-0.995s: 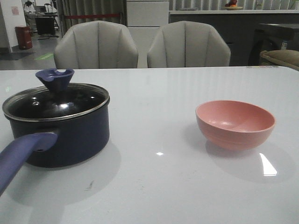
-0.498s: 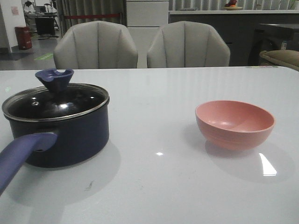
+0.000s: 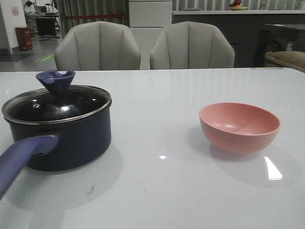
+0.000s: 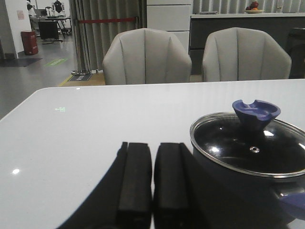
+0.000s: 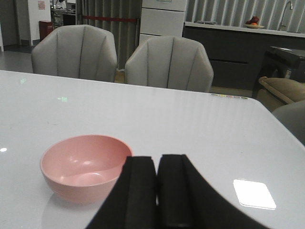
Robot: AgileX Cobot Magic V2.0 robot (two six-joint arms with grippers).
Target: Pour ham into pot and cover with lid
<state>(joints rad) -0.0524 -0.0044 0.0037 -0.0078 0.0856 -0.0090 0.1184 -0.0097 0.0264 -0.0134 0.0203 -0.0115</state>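
The dark navy pot (image 3: 66, 138) stands at the table's left with its purple-blue handle (image 3: 21, 160) toward the front. The glass lid (image 3: 55, 105) with its blue knob (image 3: 56, 80) rests on the pot; it also shows in the left wrist view (image 4: 248, 148). The pink bowl (image 3: 239, 126) sits at the right and looks empty in the right wrist view (image 5: 83, 167). No ham shows. My left gripper (image 4: 153, 148) is shut and empty, beside the pot. My right gripper (image 5: 157, 160) is shut and empty, beside the bowl. Neither gripper shows in the front view.
The white table (image 3: 157, 191) reaches back to two grey chairs (image 3: 97, 45) beyond its far edge. A dark counter (image 3: 228, 28) stands further back on the right.
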